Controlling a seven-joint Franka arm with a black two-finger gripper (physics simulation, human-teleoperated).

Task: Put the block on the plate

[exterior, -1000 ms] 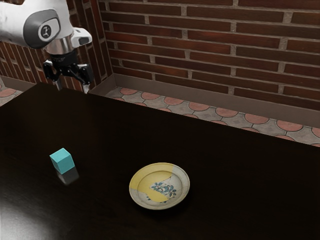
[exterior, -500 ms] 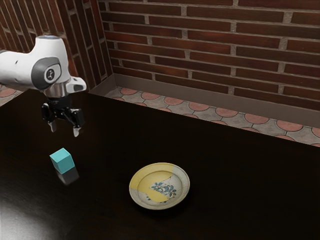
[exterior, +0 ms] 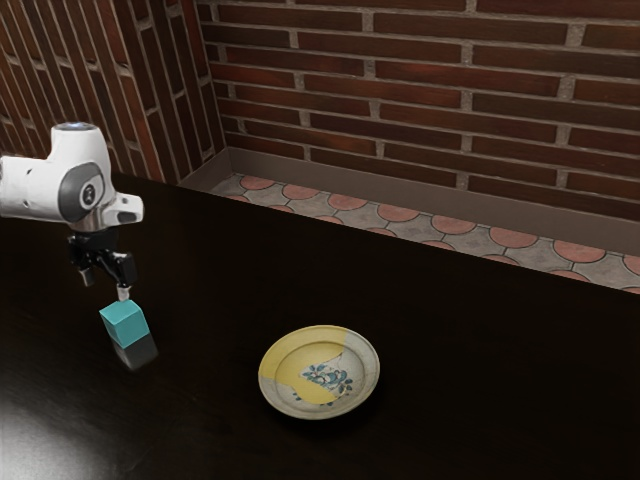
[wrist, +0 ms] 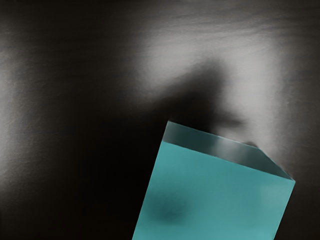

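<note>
Background: dark table, brick walls, tiled floor.
Table (exterior: 480,400) is near-black and glossy, pale glare at the exterior view's lower left; wrist view also has glare on it. Red-brown brick wall (exterior: 420,90) behind, light mortar, meets side brickwork (exterior: 90,80) at the exterior view's left. Gray-brown baseboard (exterior: 400,202) runs below. Floor (exterior: 456,223): round pinkish tiles set in gray, beyond table edge.

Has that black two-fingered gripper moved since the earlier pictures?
Yes. The black two-finger gripper has come down toward the dark tabletop, now close to the teal cube.
</note>
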